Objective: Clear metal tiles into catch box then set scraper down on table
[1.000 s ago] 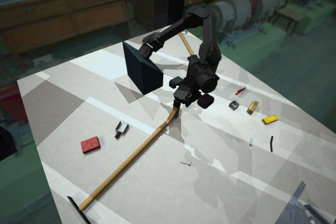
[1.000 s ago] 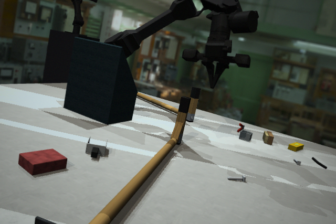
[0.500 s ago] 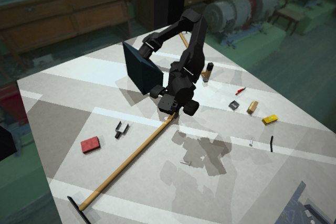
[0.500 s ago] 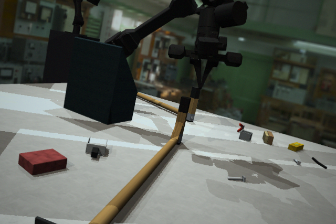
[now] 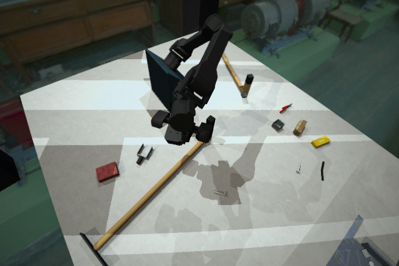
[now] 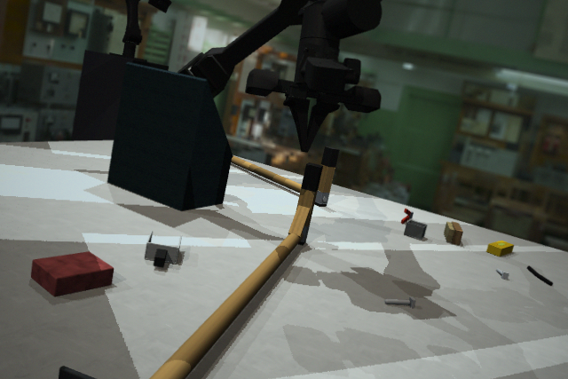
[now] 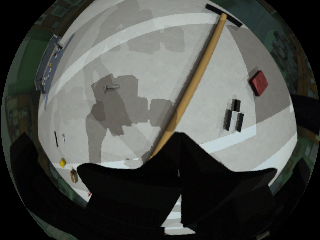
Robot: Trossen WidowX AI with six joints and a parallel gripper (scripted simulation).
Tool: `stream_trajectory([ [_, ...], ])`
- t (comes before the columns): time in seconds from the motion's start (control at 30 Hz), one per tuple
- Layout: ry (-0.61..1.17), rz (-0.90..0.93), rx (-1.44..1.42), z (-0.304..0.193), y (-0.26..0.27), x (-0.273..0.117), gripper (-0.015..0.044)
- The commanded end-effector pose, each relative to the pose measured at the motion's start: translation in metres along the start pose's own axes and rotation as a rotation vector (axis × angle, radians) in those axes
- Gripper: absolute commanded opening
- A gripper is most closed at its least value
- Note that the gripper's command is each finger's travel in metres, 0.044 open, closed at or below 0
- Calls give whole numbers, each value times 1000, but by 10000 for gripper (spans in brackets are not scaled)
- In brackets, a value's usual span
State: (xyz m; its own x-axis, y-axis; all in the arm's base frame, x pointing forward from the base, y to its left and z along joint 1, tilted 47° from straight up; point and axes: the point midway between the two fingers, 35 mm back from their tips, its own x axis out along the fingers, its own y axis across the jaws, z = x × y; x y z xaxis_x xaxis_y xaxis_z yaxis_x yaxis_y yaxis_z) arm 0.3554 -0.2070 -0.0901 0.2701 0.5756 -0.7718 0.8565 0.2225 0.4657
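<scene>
My gripper (image 6: 304, 147) (image 7: 178, 136) is shut and empty, fingers pointing down, above and beside the scraper's upright black-topped grip. The long scraper (image 5: 154, 190) (image 6: 248, 291) (image 7: 192, 89) lies on the table with its wooden shaft running to a thin black blade (image 5: 86, 240) (image 7: 235, 21). The grip end stands up beneath my gripper. The bluish steel plate (image 5: 341, 253) is cut off at the lower right of the top view. Small pale pieces and a dark raised edge (image 5: 376, 253) show there; the tiles and catch box cannot be told apart clearly.
A second wooden-shafted tool (image 5: 232, 71) (image 6: 268, 175) lies behind, its grip upright. A dark blue block (image 5: 161, 79) (image 6: 160, 136) stands by the arm. A red block (image 5: 107, 172) (image 6: 72, 272), a bolt (image 5: 220, 192) (image 6: 398, 302) and a yellow block (image 5: 320, 141) (image 6: 500, 248) lie around.
</scene>
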Motion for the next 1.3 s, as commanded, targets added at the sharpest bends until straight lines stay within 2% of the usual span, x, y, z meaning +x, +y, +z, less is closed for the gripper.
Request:
stream_trajectory([
  [0.0,-6,0,-71,16,-21,5,0],
  [0.53,-8,13,-293,47,-91,24,0],
  [0.83,-9,13,-298,48,-92,29,0],
  [1.27,-11,12,-297,46,-91,63,0],
])
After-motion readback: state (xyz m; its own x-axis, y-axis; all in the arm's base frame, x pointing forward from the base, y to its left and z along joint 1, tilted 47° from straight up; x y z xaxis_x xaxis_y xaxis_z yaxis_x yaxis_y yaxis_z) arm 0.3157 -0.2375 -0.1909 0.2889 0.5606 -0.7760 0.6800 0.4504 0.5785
